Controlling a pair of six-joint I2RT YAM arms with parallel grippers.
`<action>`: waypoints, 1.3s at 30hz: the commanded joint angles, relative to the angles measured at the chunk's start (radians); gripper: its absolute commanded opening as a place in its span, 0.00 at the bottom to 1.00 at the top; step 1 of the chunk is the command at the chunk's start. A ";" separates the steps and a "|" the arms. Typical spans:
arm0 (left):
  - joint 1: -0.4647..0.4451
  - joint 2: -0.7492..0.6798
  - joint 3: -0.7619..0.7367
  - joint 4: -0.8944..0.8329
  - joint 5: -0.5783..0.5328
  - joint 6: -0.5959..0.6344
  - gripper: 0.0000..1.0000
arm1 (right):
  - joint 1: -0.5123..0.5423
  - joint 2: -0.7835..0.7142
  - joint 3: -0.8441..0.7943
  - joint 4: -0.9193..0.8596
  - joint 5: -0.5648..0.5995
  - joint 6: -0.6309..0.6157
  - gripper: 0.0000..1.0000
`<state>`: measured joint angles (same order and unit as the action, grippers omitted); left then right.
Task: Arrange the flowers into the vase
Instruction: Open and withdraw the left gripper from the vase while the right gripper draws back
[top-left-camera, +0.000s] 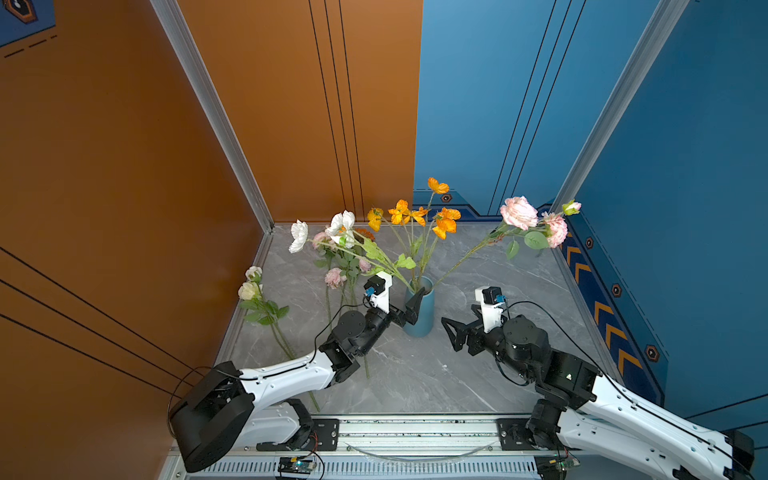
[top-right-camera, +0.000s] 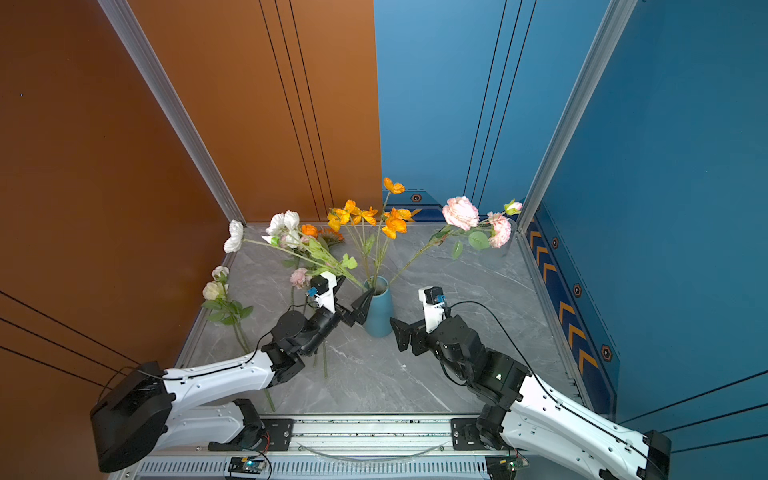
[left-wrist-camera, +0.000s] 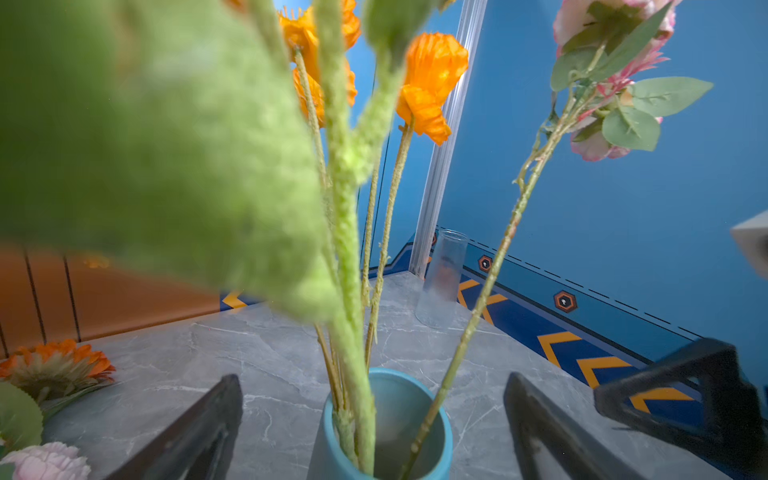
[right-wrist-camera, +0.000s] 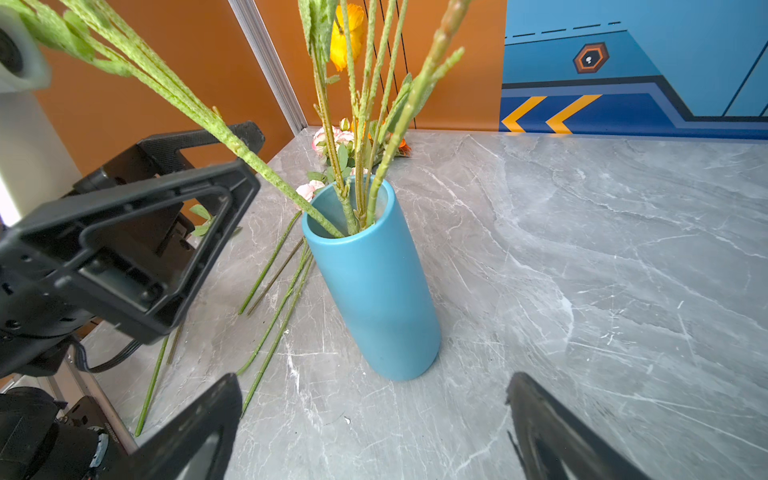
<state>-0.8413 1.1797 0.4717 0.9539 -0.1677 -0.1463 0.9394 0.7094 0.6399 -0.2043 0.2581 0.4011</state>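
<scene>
Vase: the blue vase (top-left-camera: 428, 318) stands upright on the grey marble table (top-left-camera: 415, 374), just below the centre in both top views.
Flowers in vase: the yellow-orange blooms (top-left-camera: 415, 216) rise straight up. The pink blooms (top-left-camera: 519, 212) lean to the upper right and the white blooms (top-left-camera: 344, 224) lean to the upper left.
Flowers on table: a cream pair (top-left-camera: 250, 289), pink heads (top-left-camera: 335, 277) and an orange daisy (left-wrist-camera: 58, 363) lie left of the vase. Their stems run under the left arm.
Left gripper (top-left-camera: 415, 307): at the vase's left rim, its jaws spread wide to either side of the mouth, and it holds nothing.
Right gripper (top-left-camera: 451, 334): just right of the vase and clear of it, with its jaws wide apart and empty.
In the way: a blurred green leaf (left-wrist-camera: 166, 145) fills the upper left of the left wrist view. In both top views the left gripper covers the vase's left wall.
Nearby: a clear glass cylinder (left-wrist-camera: 442, 278) stands in the far corner.
</scene>
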 joint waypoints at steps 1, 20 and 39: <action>0.024 -0.086 -0.010 -0.121 0.167 0.066 0.98 | -0.027 -0.014 -0.025 0.017 0.000 -0.010 1.00; 0.244 -0.668 0.007 -0.895 0.136 0.039 0.99 | -0.055 0.074 0.054 0.031 -0.077 -0.082 1.00; 1.030 -0.089 0.371 -1.684 -0.037 -0.493 0.98 | 0.347 0.371 0.129 0.299 0.089 -0.123 1.00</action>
<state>0.0601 0.9966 0.8185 -0.5678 -0.3378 -0.5514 1.2545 1.0309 0.7517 -0.0280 0.3210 0.2848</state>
